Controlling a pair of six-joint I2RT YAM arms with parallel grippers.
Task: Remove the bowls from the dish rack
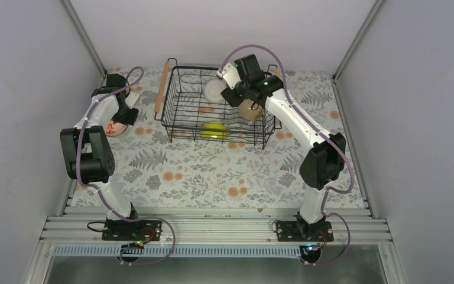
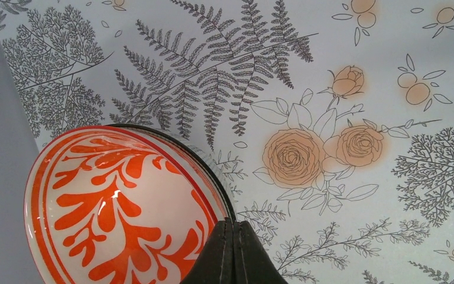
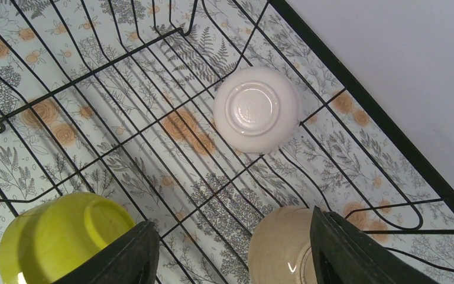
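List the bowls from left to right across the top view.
patterned bowl → yellow-green bowl → tan bowl. The white bowl is left out: it sits level with the yellow-green one, left to right.

Tablecloth (image 1: 213, 171): white, printed with grey ferns and pale orange roses, lying flat beneath the left gripper (image 2: 232, 225) and the right gripper (image 3: 230, 248). Plain pale grey wall panels (image 1: 213, 29) stand beyond and outboard of both, joined by aluminium corner posts (image 1: 83, 32). Ribbed aluminium rail (image 1: 213, 228) along the near edge of the table. Lighting even, soft shadows.
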